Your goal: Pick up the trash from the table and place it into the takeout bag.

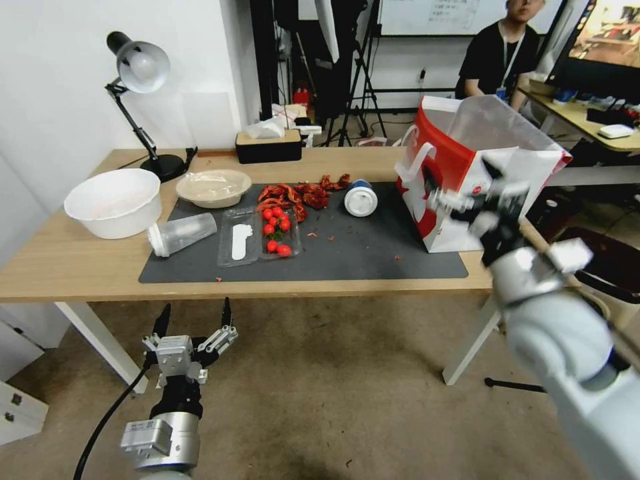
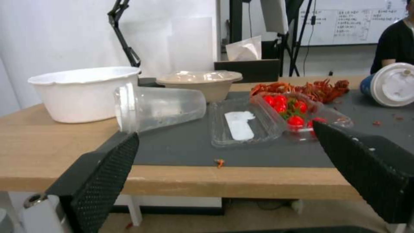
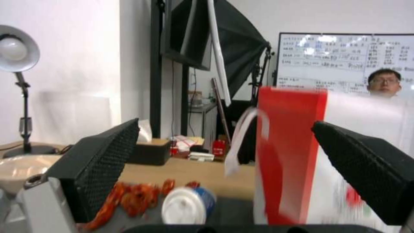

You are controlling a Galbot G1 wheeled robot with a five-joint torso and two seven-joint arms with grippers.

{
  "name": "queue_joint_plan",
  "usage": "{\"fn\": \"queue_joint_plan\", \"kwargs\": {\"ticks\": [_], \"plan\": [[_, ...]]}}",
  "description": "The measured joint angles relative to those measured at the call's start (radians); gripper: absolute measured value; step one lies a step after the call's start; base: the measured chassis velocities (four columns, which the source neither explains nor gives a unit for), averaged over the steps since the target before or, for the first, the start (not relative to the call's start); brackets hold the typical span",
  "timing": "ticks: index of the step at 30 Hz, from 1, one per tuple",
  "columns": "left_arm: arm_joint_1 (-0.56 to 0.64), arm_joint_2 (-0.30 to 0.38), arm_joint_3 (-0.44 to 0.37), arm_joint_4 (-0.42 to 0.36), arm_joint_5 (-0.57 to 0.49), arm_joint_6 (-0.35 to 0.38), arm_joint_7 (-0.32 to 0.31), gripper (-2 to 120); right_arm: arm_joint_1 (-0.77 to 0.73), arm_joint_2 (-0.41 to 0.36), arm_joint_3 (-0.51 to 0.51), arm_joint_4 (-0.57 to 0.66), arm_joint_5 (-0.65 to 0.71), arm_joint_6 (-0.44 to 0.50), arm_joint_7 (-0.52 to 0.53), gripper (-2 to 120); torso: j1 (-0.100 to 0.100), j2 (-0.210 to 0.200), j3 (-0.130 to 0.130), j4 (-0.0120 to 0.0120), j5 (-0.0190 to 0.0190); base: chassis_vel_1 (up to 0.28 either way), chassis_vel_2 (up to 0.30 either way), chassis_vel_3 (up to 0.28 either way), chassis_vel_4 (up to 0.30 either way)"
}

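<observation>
Head view first: the left pincer (image 1: 193, 319) hangs below the tabletop's (image 1: 67, 260) near edge, over bare floor, fingers spread wide and holding nothing. On the dark mat (image 1: 373, 257), nearest that edge, a clear plastic cup (image 1: 180, 234) lies on its side, looks empty. Just beside it sits an open clear clamshell (image 1: 257, 237) with cherry tomatoes (image 1: 277, 230) in one half and a white label in the other. Off the mat to the left is a big white bowl (image 1: 115, 202), nothing obvious in it. Farther back there's a shallow beige film-covered bowl (image 1: 213, 187), a heap of red crayfish shells (image 1: 303, 193), and a blue-and-white lidded cup (image 1: 361, 198) tipped over with its lid facing forward. The near right part of the mat is open. The takeout bag (image 1: 460, 173) stands at the mat's right end, top open, and the right pincer (image 1: 467, 200) is in the air in front of it, jaws wide, gripping nothing. A black tissue box (image 1: 268, 146) and desk lamp (image 1: 140, 70) sit along the far edge.
</observation>
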Motion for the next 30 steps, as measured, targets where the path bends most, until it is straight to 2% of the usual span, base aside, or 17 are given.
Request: {"fn": "queue_joint_plan", "kwargs": {"ticks": [4, 5, 9, 11, 25, 26, 30], "plan": [[0.000, 0.000, 0.001, 0.004, 0.006, 0.000, -0.003, 100, -0.076, 0.032, 0.001, -0.001, -0.045, 0.048, -0.019, 100, 0.000, 0.000, 0.000, 0.0000, 0.0002, 0.000, 0.000, 0.000, 0.000], [0.000, 0.001, 0.001, 0.005, 0.007, 0.000, -0.004, 100, -0.110, 0.050, 0.001, -0.003, -0.067, 0.074, -0.025, 100, 0.000, 0.000, 0.000, 0.0001, -0.0007, 0.000, 0.000, 0.000, 0.000], [0.001, 0.003, 0.000, 0.008, 0.007, 0.000, -0.004, 100, -0.173, 0.084, -0.009, -0.016, -0.112, 0.119, -0.034, 100, 0.000, 0.000, 0.000, -0.0002, 0.0003, 0.000, 0.000, 0.000, 0.000], [0.001, 0.005, -0.001, 0.010, 0.006, 0.000, -0.004, 100, -0.222, 0.116, -0.023, -0.035, -0.157, 0.172, -0.040, 100, 0.000, 0.000, 0.000, -0.0002, -0.0001, 0.000, 0.000, 0.000, 0.000], [-0.001, 0.006, -0.002, 0.013, 0.002, 0.000, -0.003, 100, -0.310, 0.177, -0.050, -0.090, -0.224, 0.276, -0.052, 100, 0.000, 0.000, 0.000, -0.0001, -0.0001, 0.000, 0.000, 0.000, 0.000], [-0.002, 0.007, -0.001, 0.021, -0.001, -0.001, -0.001, 100, -0.354, 0.200, -0.057, -0.119, -0.248, 0.324, -0.059, 100, 0.000, 0.000, 0.000, 0.0000, 0.0001, 0.000, 0.000, 0.000, 0.000], [-0.004, 0.008, 0.002, 0.029, -0.005, -0.002, 0.002, 100, -0.402, 0.218, -0.067, -0.149, -0.264, 0.376, -0.064, 100, 0.000, 0.000, 0.000, -0.0001, -0.0002, 0.000, 0.000, 0.000, 0.000]]}}
